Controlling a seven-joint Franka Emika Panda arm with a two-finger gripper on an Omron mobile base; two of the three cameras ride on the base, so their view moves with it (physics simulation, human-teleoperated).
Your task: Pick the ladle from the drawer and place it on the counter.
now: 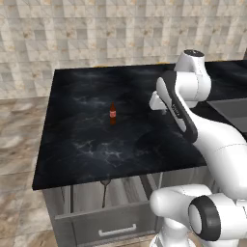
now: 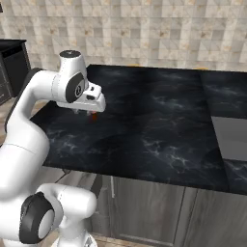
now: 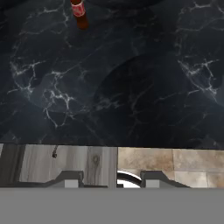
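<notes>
Left base view: the drawer [image 1: 103,212] stands pulled open below the near edge of the counter [image 1: 87,144]; the ladle [image 1: 104,189] lies inside on the grey wood-grain floor, bowl tucked just under the counter lip, slim handle running toward the drawer front. A small brown bottle [image 1: 113,114] stands upright near the middle of the slab, well apart from the drawer. The arm is raised over the right part of the counter; its hand is turned away and the fingers are hidden here.

Right base view: the hand hangs above the left part of the counter [image 2: 159,125], high over the slab; a red trace of the bottle [image 2: 93,116] shows just below it; the finger tips show below the hand's body, set apart.

Hand view: the gripper [image 3: 112,180] looks down past the counter's [image 3: 131,78] near edge; the finger tips stand apart with nothing between them; a strip of drawer [image 3: 70,159] floor shows beyond, with a small dark mark that may be the ladle; too small to confirm.

Judgement: the reach has not begun; the hand should travel nearward and left, clear the counter lip, then descend into the drawer with jaws set across the handle's mid-length; the bowl beneath the overhang makes it a poor grip point.
</notes>
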